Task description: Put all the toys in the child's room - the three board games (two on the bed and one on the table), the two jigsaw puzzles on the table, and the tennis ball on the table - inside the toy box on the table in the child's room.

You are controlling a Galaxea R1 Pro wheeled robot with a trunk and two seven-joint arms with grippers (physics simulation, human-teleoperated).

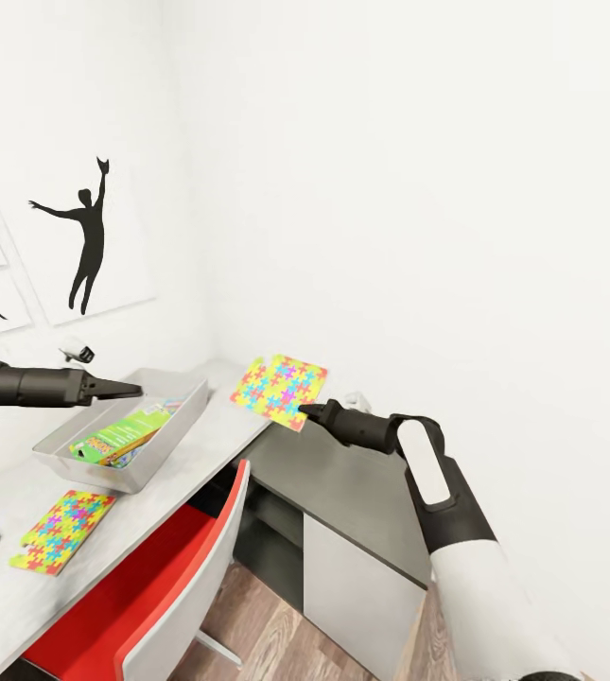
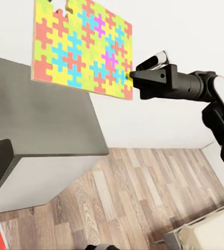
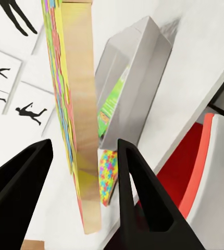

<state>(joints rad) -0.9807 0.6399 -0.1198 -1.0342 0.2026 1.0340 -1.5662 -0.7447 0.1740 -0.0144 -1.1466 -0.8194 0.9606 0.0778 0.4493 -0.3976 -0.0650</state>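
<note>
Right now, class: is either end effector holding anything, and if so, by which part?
The right end effector holds a jigsaw puzzle in the air by its lower corner edge. The left end effector holds nothing.

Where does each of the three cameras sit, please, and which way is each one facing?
Head view: from the head, facing forward and down over the table; both arms show, right gripper pinching a puzzle in the air.
Left wrist view: on the left arm, facing across to that puzzle, the right gripper and the floor.
Right wrist view: on the right arm, looking along its fingers past the puzzle's edge to the toy box.
Shared: all three show the held puzzle.
</note>
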